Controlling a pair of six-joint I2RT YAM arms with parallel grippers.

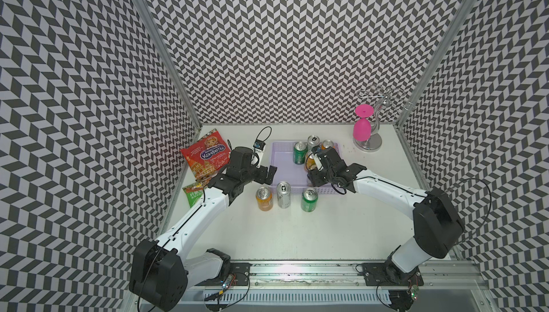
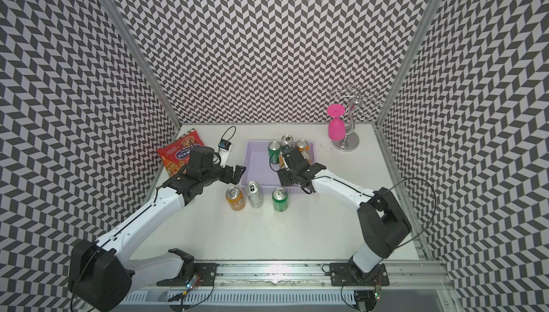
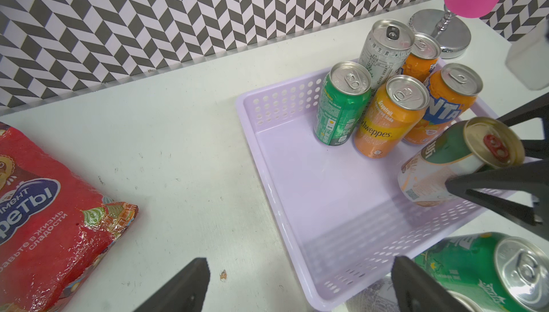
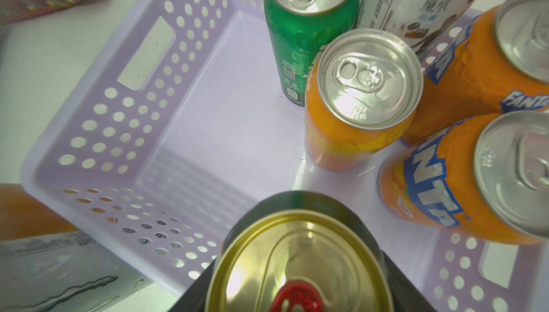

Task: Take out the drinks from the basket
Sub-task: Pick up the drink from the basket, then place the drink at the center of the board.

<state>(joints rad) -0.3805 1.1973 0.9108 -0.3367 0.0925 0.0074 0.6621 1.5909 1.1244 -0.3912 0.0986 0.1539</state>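
The lavender basket [image 1: 283, 166] [image 2: 257, 166] sits mid-table. Several drinks stand in its far right part: a green can [image 1: 300, 153], a silver-white can [image 3: 383, 49], a Schweppes orange can [image 3: 389, 117] and two Fanta cans [image 4: 475, 67]. My right gripper [image 4: 300, 280] is shut on a green-and-gold can [image 3: 457, 162] with a gold top and red tab, held tilted over the basket's near right part. An orange can [image 1: 263, 198], a silver can [image 1: 284, 194] and a green can [image 1: 309, 199] stand on the table in front of the basket. My left gripper [image 3: 300, 283] hangs open and empty over the basket's near left corner.
A red snack bag [image 1: 206, 156] and a green one [image 1: 193, 194] lie at the table's left edge, partly under the left arm. A pink goblet [image 1: 362, 127] hangs upside down on a chrome rack [image 1: 371, 145] at the back right. Patterned walls close three sides.
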